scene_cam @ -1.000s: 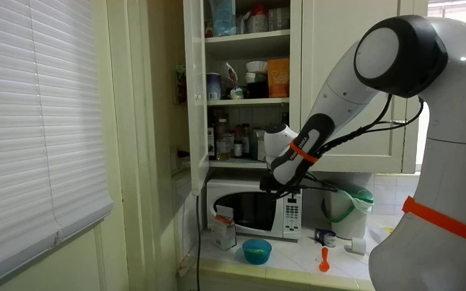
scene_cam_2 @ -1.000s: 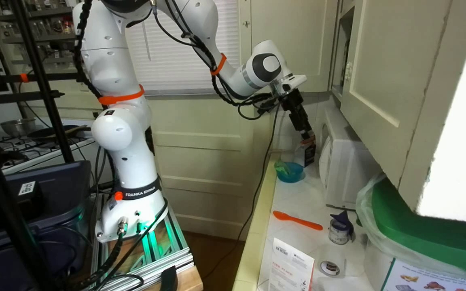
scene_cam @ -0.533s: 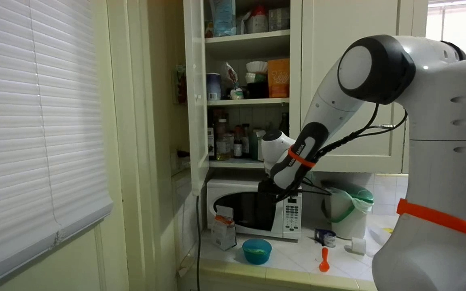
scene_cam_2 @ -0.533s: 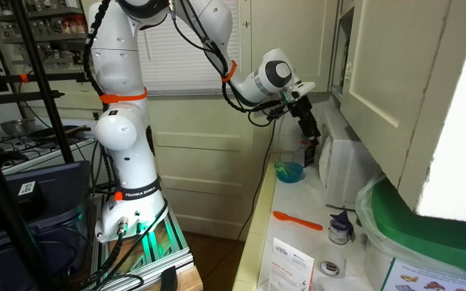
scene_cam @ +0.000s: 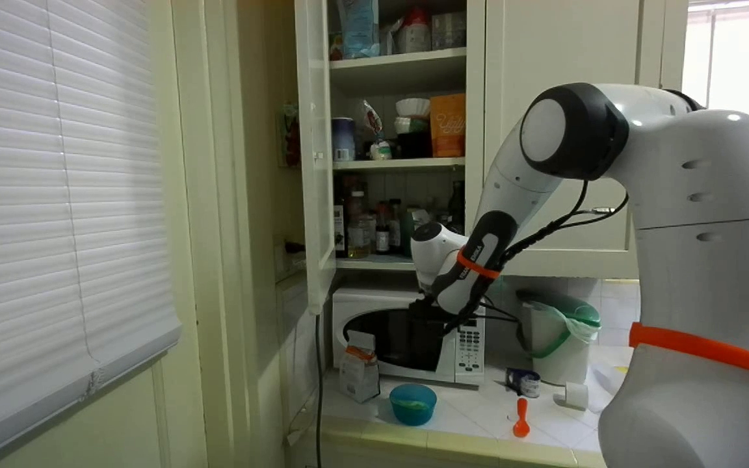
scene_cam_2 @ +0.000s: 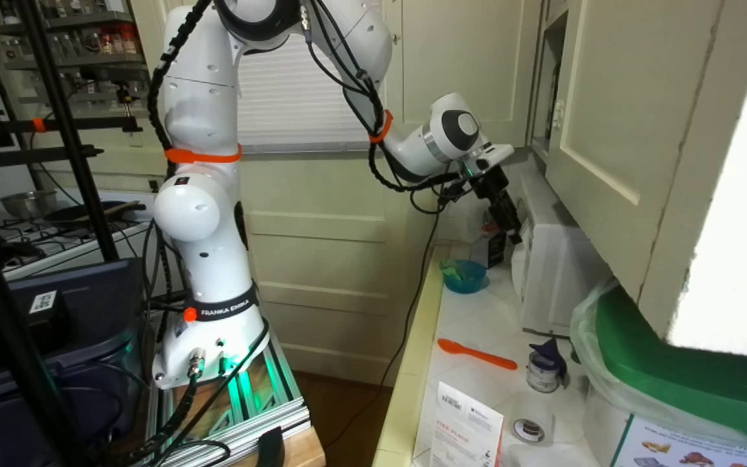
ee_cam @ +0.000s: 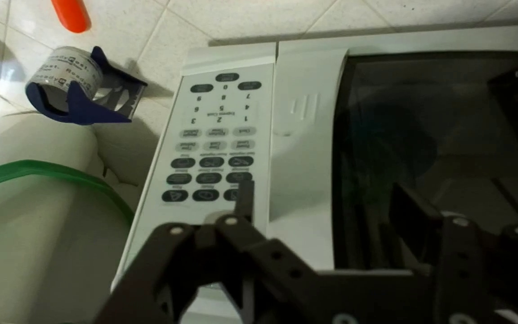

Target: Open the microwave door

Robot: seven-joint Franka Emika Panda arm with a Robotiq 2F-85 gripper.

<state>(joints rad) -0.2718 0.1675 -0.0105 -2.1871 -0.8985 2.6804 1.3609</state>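
Observation:
The white microwave (scene_cam: 355, 300) stands on the counter; its side shows in an exterior view (scene_cam_2: 565, 266). The microwave door (scene_cam: 391, 338), dark glass in a white frame, is closed. In the wrist view, the picture is upside down, and the door (ee_cam: 421, 121) sits flush beside the white control panel (ee_cam: 223, 126). My gripper (ee_cam: 321, 198) is open and empty, one finger over the control panel, the other over the dark glass, with the door's white edge strip between them. In an exterior view the gripper (scene_cam_2: 515, 239) is close in front of the door; contact cannot be told.
A silver bag (scene_cam: 359, 374) and a blue bowl (scene_cam: 413, 404) stand before the microwave's left part. An orange spoon (scene_cam: 521, 419), a tape dispenser (ee_cam: 83, 90) and a green-lidded bin (scene_cam: 560, 344) are to the right. An open cupboard door (scene_cam: 317, 162) hangs above.
My gripper has moved down and closer to the microwave front, with the arm lowering and reaching forward. The microwave door and the counter items have not moved.

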